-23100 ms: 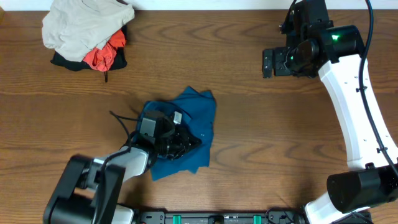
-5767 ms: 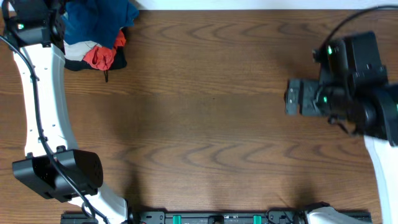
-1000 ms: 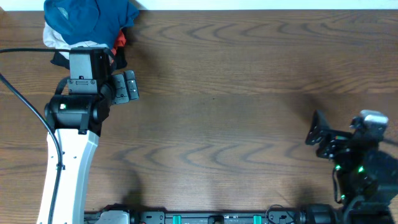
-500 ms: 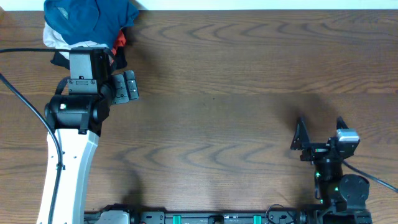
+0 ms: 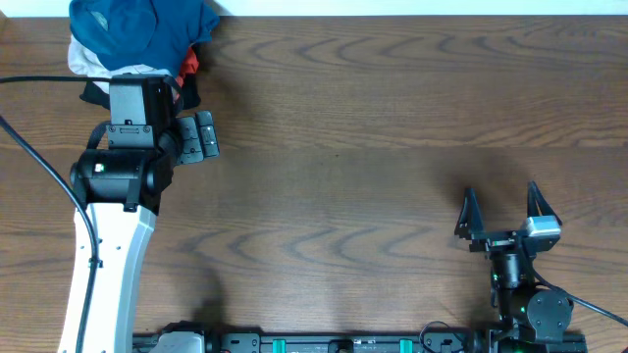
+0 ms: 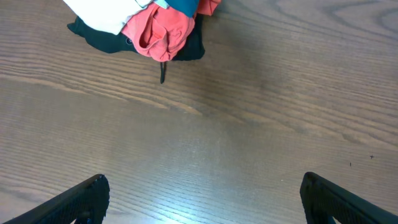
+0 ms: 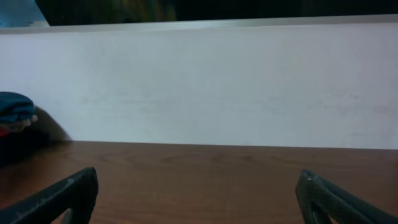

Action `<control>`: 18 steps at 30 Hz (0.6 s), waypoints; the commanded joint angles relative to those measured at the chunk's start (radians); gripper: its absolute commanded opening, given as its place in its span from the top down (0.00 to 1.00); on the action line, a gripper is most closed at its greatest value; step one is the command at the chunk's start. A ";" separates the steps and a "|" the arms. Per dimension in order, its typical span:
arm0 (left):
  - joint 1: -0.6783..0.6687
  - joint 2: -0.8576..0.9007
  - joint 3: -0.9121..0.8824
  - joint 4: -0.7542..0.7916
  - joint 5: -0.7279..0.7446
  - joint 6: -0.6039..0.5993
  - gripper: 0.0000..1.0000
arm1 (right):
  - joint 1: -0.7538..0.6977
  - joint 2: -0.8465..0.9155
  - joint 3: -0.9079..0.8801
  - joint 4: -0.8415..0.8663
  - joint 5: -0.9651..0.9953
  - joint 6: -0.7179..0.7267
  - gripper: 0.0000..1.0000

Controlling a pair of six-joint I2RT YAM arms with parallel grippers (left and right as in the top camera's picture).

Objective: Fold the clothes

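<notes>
The clothes, a teal-blue shirt (image 5: 137, 27), lie bunched on top of a pile in the far-left corner of the table. The left wrist view catches only a sliver of the shirt (image 6: 183, 5), and the right wrist view shows it small at the far left (image 7: 15, 106). My left gripper (image 5: 201, 137) hangs open just right of and below the pile, nothing between its fingers (image 6: 203, 182). My right gripper (image 5: 500, 192) stands open and empty near the front right edge, pointing across the table (image 7: 198, 175).
Under the shirt lie a pale beige garment (image 5: 83, 64), an orange-red one (image 6: 155, 34) and a black one (image 6: 106, 40) with a dark cord (image 6: 163, 71) trailing out. A white wall (image 7: 205, 87) runs behind the wooden table (image 5: 343, 127).
My right arm has drawn back to the front edge and turned its open fingers toward the far wall. The left arm has let go of the shirt on the pile and moved up and away.
</notes>
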 commanded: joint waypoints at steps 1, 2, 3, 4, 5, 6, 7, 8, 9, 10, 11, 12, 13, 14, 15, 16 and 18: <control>-0.004 0.006 0.001 0.002 -0.012 -0.009 0.02 | -0.021 -0.008 -0.008 0.008 -0.013 -0.013 0.01; -0.004 0.006 0.001 0.002 -0.012 -0.009 0.02 | -0.029 -0.008 -0.008 0.004 -0.013 -0.013 0.01; -0.004 0.006 0.001 0.002 -0.012 -0.009 0.02 | -0.035 -0.008 -0.008 -0.003 -0.016 -0.013 0.01; -0.004 0.006 0.001 0.002 -0.012 -0.009 0.02 | -0.042 -0.008 -0.008 -0.012 -0.016 -0.013 0.01; -0.004 0.006 0.001 0.001 -0.012 -0.009 0.02 | -0.048 -0.008 -0.008 -0.025 -0.016 -0.013 0.01; -0.004 0.006 0.001 0.001 -0.012 -0.009 0.02 | -0.050 -0.008 -0.008 -0.040 -0.016 -0.013 0.01; -0.004 0.006 0.001 0.001 -0.012 -0.009 0.02 | -0.051 -0.008 -0.008 -0.063 -0.016 -0.013 0.01; -0.004 0.006 0.001 0.001 -0.012 -0.009 0.02 | -0.051 -0.008 -0.008 -0.082 -0.016 -0.014 0.01; -0.004 0.006 0.001 0.002 -0.012 -0.009 0.02 | -0.051 -0.008 -0.008 -0.115 -0.015 -0.020 0.01; -0.004 0.006 0.001 0.002 -0.012 -0.009 0.02 | -0.051 -0.008 -0.008 -0.150 -0.015 -0.039 0.01; -0.004 0.006 0.001 0.002 -0.012 -0.009 0.02 | -0.051 -0.008 -0.008 -0.189 -0.015 -0.056 0.01; -0.004 0.006 0.001 0.002 -0.012 -0.009 0.02 | -0.051 -0.008 -0.008 -0.209 -0.015 -0.066 0.01; -0.004 0.006 0.001 0.001 -0.012 -0.009 0.02 | -0.051 -0.008 -0.008 -0.245 -0.015 -0.084 0.01; -0.004 0.006 0.001 0.001 -0.012 -0.009 0.02 | -0.051 -0.008 -0.008 -0.241 -0.017 -0.095 0.01; -0.004 0.006 0.001 0.002 -0.012 -0.009 0.02 | -0.051 -0.008 -0.008 -0.238 -0.019 -0.103 0.01; -0.004 0.006 0.001 0.001 -0.012 -0.009 0.02 | -0.051 -0.008 -0.008 -0.238 -0.019 -0.113 0.01; -0.004 0.006 0.001 0.001 -0.012 -0.009 0.02 | -0.051 -0.008 -0.008 -0.239 -0.019 -0.119 0.01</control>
